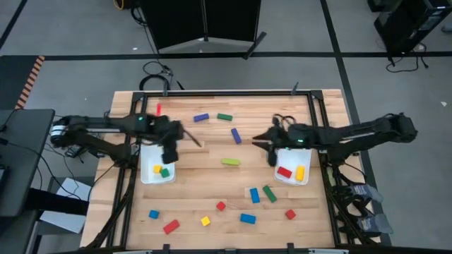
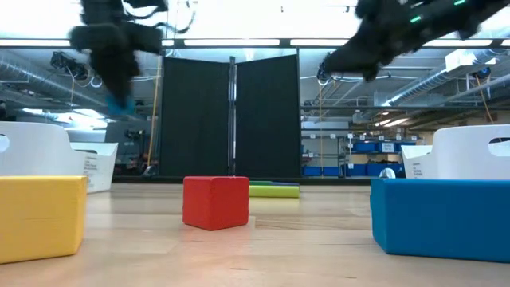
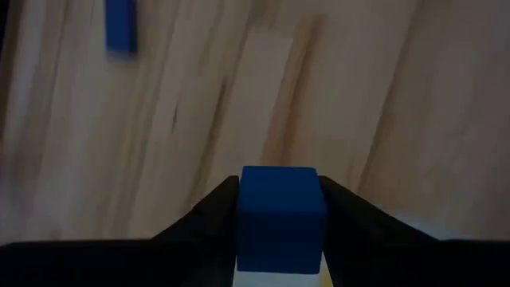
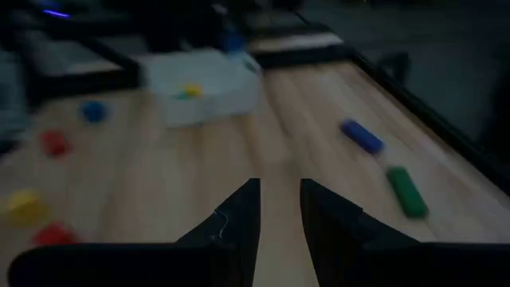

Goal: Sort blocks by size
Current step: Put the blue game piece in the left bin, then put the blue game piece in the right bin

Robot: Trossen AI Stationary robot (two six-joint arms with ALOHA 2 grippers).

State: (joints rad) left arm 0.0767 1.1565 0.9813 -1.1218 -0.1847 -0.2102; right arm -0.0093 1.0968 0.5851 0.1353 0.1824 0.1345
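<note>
My left gripper hangs over the far edge of the left white bin, shut on a small blue cube; the cube also shows in the low view, high above the table. That bin holds a yellow cube and a green cube. My right gripper is narrowly open and empty, at the left side of the right white bin, which holds a red bar and a yellow bar. Several blocks lie loose on the table. My left gripper pinches the blue cube by two opposite side faces between its two fingers. The fingers point down from above. The cube is lifted clear of the table and the bin.
Loose blocks: a blue bar, a green bar, a blue bar and a yellow-green bar mid-table; several more near the front edge, among them a red cube and a yellow cube. Metal rails frame the table.
</note>
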